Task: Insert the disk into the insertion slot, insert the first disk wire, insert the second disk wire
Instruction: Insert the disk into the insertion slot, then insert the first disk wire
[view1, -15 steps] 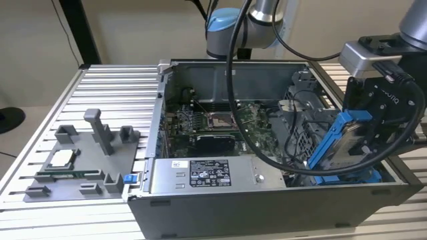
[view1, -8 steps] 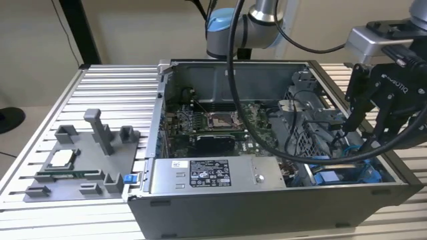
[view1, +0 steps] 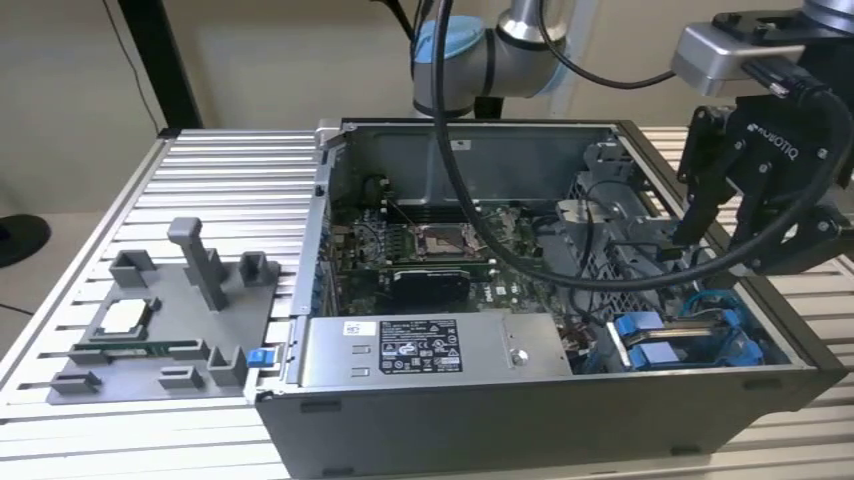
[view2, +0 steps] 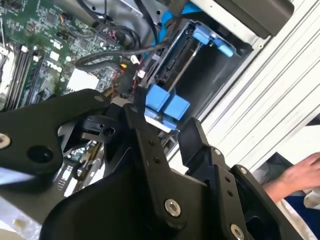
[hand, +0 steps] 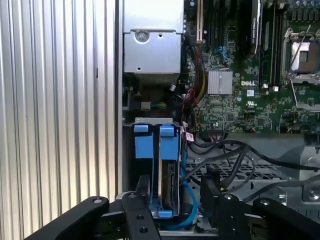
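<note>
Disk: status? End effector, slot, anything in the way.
End effector open, empty, over the disk. Disk on edge in the insertion slot. Black cables bunched beside the slot.

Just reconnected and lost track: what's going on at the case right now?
The arm's gripper hangs over the drive cage inside the open computer case. Its fingers sit apart on either side of the disk, which stands on edge in the insertion slot. I cannot tell whether any wire is plugged in.
</note>
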